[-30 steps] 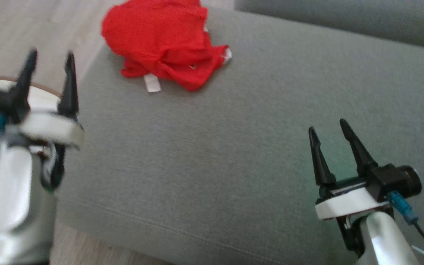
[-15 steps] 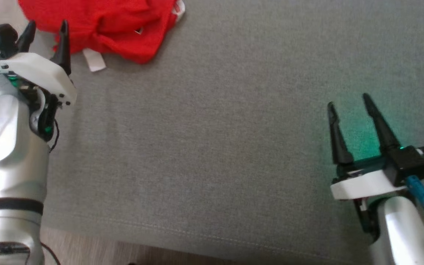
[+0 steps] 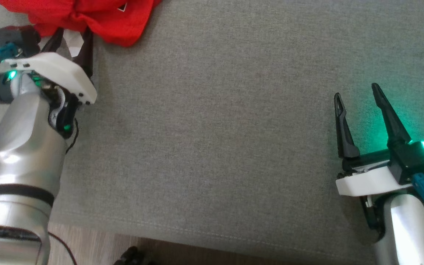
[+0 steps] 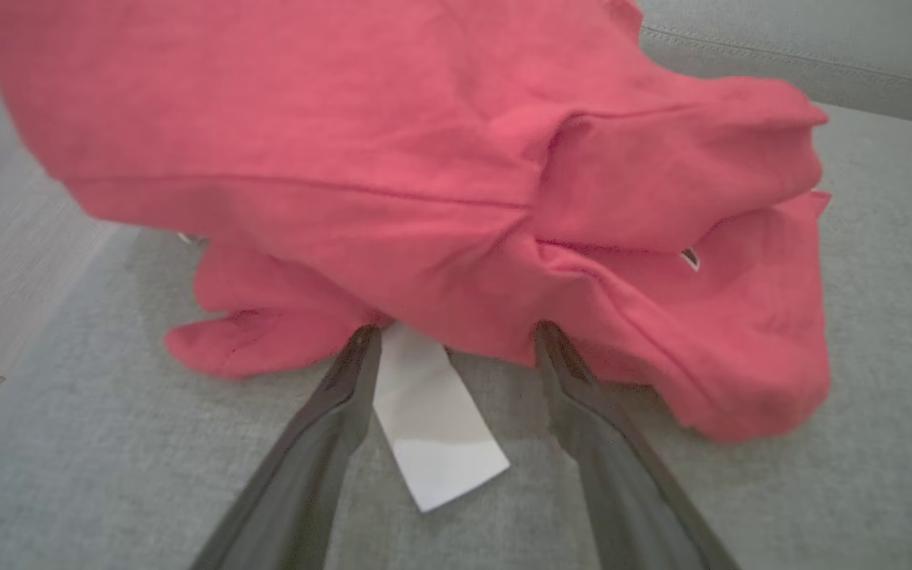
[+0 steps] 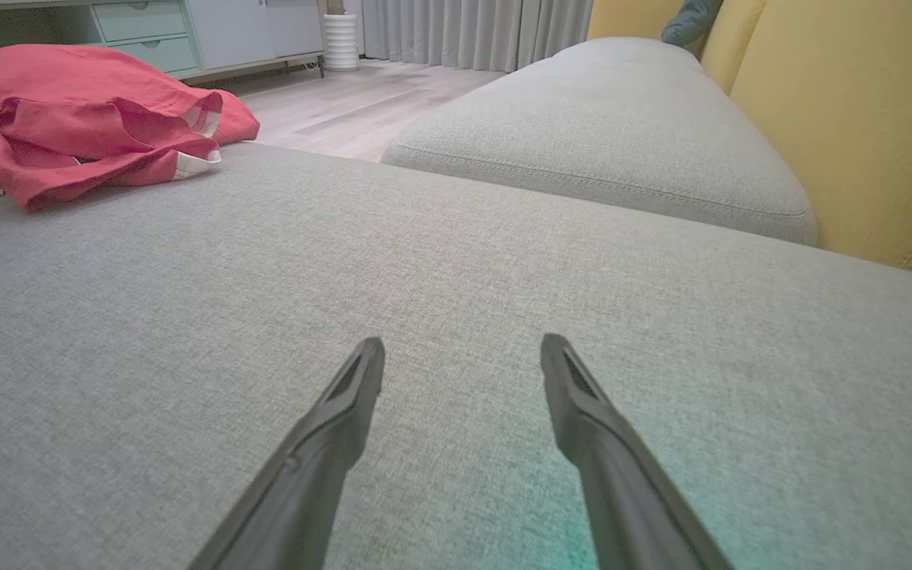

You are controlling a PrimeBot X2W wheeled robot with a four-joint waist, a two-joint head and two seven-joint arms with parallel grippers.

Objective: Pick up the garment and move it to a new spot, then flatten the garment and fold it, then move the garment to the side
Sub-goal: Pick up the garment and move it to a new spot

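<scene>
A crumpled red garment [image 3: 87, 14] lies at the far left corner of the grey sofa cushion [image 3: 215, 129], with a white label [image 4: 436, 423] sticking out from its near edge. My left gripper [image 3: 73, 34] is open, its fingertips at the garment's near hem, one on each side of the label [image 3: 73, 42]. In the left wrist view the red garment [image 4: 440, 174] bulks up just beyond the open left gripper [image 4: 456, 336]. My right gripper [image 3: 356, 94] hovers open over bare cushion at the lower right, far from the garment [image 5: 84, 127]. The right gripper [image 5: 462, 348] holds nothing.
A second grey cushion [image 5: 606, 134] and a yellow backrest [image 5: 860, 119] lie beyond the right gripper. Wooden floor [image 5: 361, 99], pale drawers [image 5: 147, 32] and curtains stand past the garment. The cushion's front edge [image 3: 215, 235] runs along the bottom, with floor below it.
The head camera has tilted, shifting the garment up and left in view. My left gripper has moved forward until its open fingers reach the garment's hem around the label. The right gripper has stayed open.
</scene>
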